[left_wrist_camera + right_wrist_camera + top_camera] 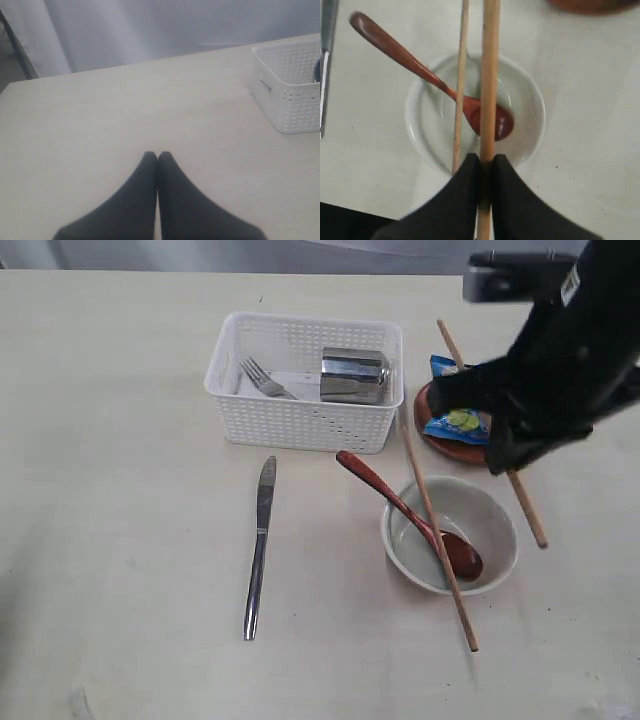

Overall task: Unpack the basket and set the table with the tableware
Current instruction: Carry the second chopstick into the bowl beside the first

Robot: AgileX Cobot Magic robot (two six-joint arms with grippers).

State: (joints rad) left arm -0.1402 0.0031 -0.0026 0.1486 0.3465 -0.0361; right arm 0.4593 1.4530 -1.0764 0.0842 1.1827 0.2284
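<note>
The white basket (305, 398) holds a fork (264, 378) and a steel cup (353, 375) lying on its side. A knife (260, 545) lies on the table (120, 490) in front of it. A wooden spoon (385, 490) rests with its head in the cream bowl (500, 540), and one chopstick (452, 585) lies across that bowl. My right gripper (505, 458) (486, 159) is shut on the other chopstick (489, 75), held above the bowl (530, 100) beside the lying chopstick (461, 90). My left gripper (157, 156) is shut and empty over bare table, with the basket (290, 95) off to one side.
A blue chip bag (455, 422) lies on the round brown plate (432, 440) right of the basket, partly behind my right arm. The knife's blade (326, 50) and the plate's rim (590, 5) show at the edges of the right wrist view.
</note>
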